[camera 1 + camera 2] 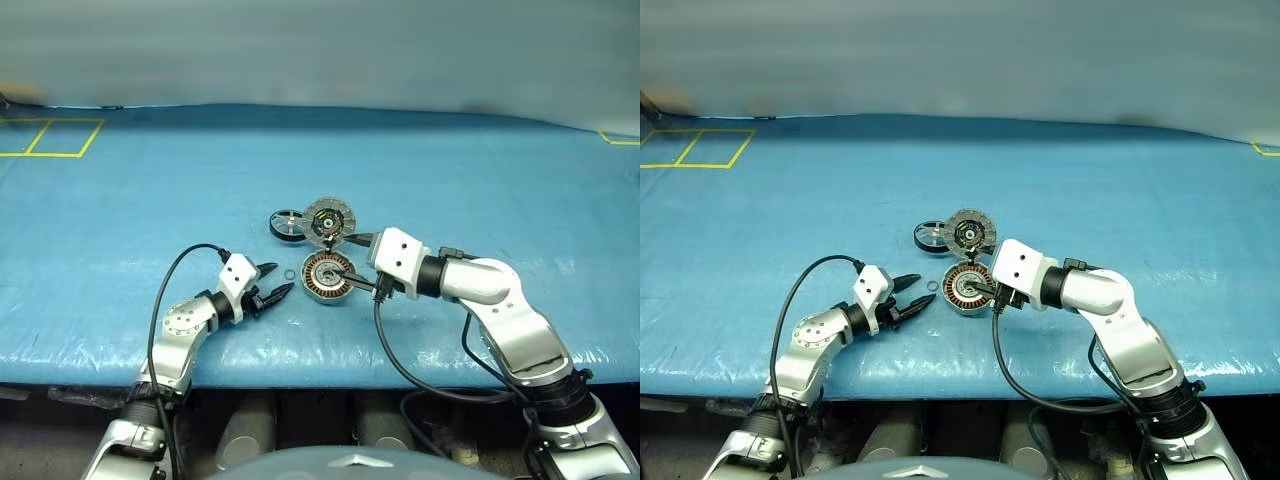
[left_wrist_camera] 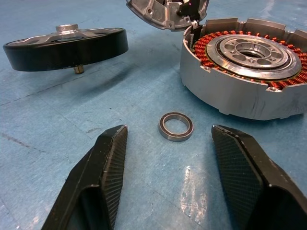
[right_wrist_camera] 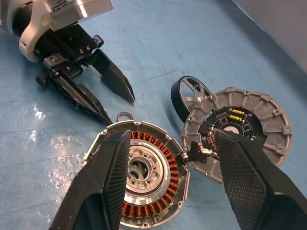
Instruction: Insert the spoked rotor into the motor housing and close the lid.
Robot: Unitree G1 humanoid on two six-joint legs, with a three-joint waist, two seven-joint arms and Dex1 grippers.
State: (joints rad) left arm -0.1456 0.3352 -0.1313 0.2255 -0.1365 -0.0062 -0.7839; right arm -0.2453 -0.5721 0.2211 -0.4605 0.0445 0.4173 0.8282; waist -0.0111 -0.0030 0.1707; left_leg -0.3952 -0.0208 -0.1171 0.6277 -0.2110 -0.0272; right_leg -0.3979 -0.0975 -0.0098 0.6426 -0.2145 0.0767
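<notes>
- Left jaws [image 2: 165, 179] stood part open, empty, straddling small loose ring [image 2: 176, 126] on worktop [image 1: 120, 230].
- Right jaws [image 3: 168, 187] open, empty, around motor housing [image 3: 144, 179], possibly steadying it.
- Spoked rotor [image 2: 67, 48] lay beside upright lid [image 3: 240, 127]; best skip ring, pinch rotor rim.

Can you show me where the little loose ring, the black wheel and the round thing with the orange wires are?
little ring [image 2: 176, 126]: left wrist view, on its metal rim.
black wheel [image 2: 67, 47]: left wrist view, on its black outer edge.
motor cup [image 3: 140, 180]: right wrist view, on its copper windings.
</notes>
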